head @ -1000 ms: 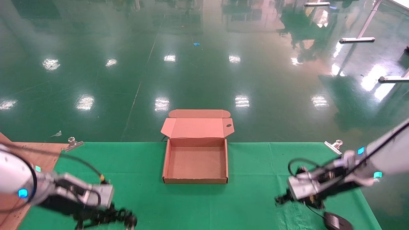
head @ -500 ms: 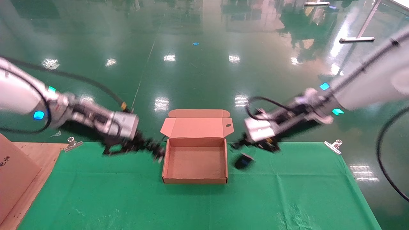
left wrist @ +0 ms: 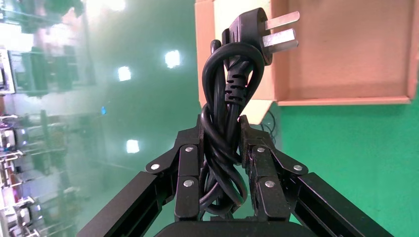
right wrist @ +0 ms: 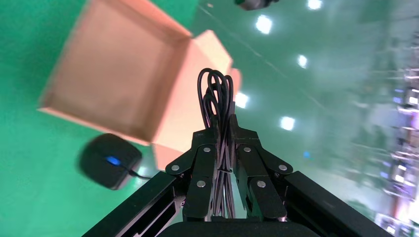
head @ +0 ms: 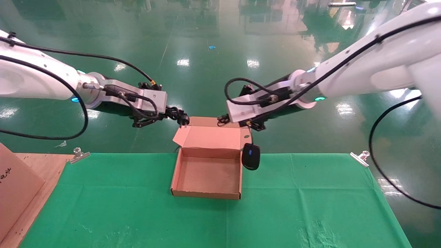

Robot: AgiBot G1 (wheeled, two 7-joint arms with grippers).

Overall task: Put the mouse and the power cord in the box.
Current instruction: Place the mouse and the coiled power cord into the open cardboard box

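Note:
The box [head: 206, 176] lies open on the green cloth, lid flap folded back, nothing inside. My left gripper [head: 171, 114] hangs in the air by the lid's far left corner, shut on the power cord [left wrist: 229, 106]; its plug [head: 184, 120] sticks out past the fingertips toward the lid. My right gripper [head: 223, 120] hovers over the lid's far right side, shut on the mouse's coiled thin cable [right wrist: 218, 97]. The mouse [head: 250, 156] dangles from that cable just outside the box's right wall, blue mark showing. In the right wrist view the mouse [right wrist: 109, 161] hangs beside the box [right wrist: 118, 74].
A large cardboard piece with black print [head: 13, 187] leans on a wooden board [head: 41, 163] at the left. Metal clips [head: 78, 153] [head: 359, 157] hold the green cloth [head: 293, 206] at the table's far edge; shiny green floor lies beyond.
Both arms rose from the table's near corners and swung inward to above the box's lid, carrying the power cord and the mouse. The mouse now hangs by the box's right wall.

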